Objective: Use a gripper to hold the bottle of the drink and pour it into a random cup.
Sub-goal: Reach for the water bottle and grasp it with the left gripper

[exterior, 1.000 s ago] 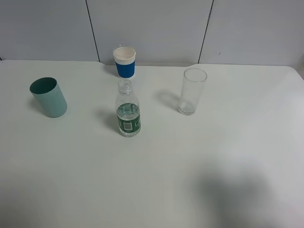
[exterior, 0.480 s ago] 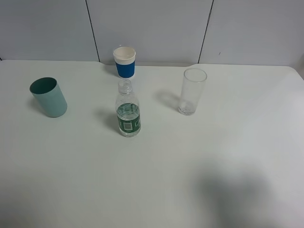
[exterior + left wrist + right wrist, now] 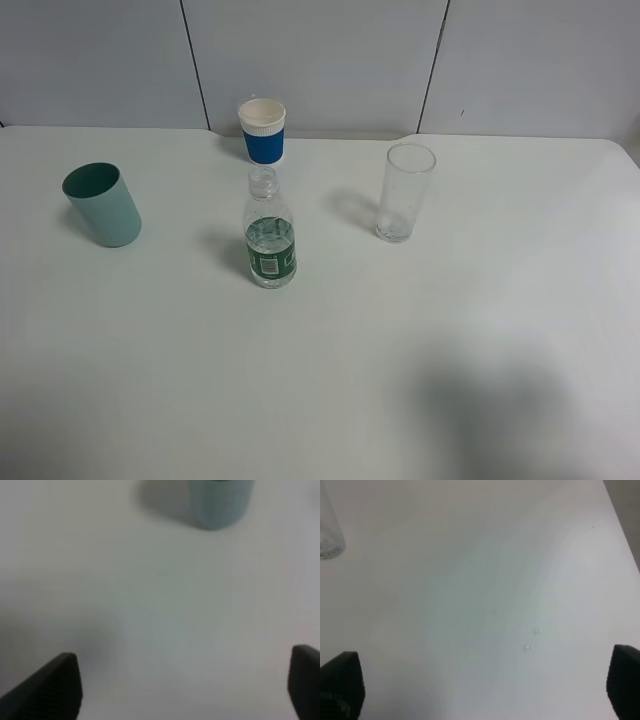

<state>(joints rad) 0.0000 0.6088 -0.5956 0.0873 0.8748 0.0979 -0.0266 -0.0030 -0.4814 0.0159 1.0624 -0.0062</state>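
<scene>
reaching for the bottle point(image 3: 270, 240) looks like the step in hand, not yet begun: neither arm shows in the high view. the bottle stands upright mid-surface, untouched; whether it is capped i cannot tell. the left tool point(image 3: 177, 686) is spread wide and empty over bare surface point(image 3: 330, 380), with the teal cup point(image 3: 102, 205) ahead of it. the right tool point(image 3: 482, 682) is likewise agape and holds nothing. next, i judge, one tool must come in low, straddle the green label and close, then carry the bottle toward the cup at its 9 o'clock. the paper cup point(image 3: 263, 130) sits near at 12 o'clock and the clear glass point(image 3: 405, 192) at 2, so a 6 o'clock approach seems freest. a few droplets point(image 3: 530, 640) lie by the right tool.
</scene>
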